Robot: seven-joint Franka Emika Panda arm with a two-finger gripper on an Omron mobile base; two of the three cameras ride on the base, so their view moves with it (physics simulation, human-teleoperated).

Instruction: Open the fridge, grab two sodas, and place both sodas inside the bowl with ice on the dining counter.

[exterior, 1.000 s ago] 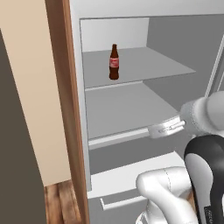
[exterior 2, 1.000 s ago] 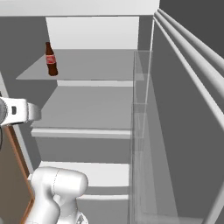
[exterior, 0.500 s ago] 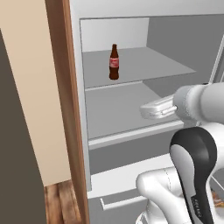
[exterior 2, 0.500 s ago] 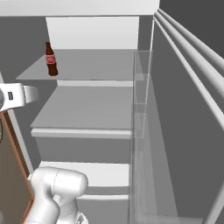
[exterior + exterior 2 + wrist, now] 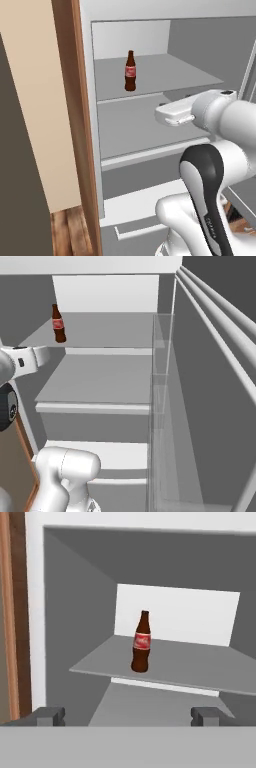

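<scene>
Toward the upper left of the left base view, a dark-brown glass soda bottle with a red label (image 5: 130,71) stands upright on the upper grey shelf (image 5: 165,75) of the tall grey-silver fridge (image 5: 150,130), whose door is already swung open; the same bottle sits at the upper left of the right base view (image 5: 58,324) and near the centre of the hand view (image 5: 141,643). It is alone on that shelf, close to the front edge and clear of the side walls. The shelf below it holds nothing that can be seen, and the transparent door bins (image 5: 162,421) on the right of the right base view also look empty.

The white arm's two-finger gripper (image 5: 127,716) points at the bottle from outside the fridge, lower than the bottle's shelf, and the two dark finger tips (image 5: 50,714) stand spread wide with nothing between them.

Being glass, the bottle is likely rigid, smooth and fairly heavy for its width, and tall enough to tip if nudged near the top. A sensible hold would be across the round body at or just below the label, where it is widest, rather than on the slim neck. The spread of the tips looks ample for that. The bowl and the dining counter lie outside these views.
</scene>
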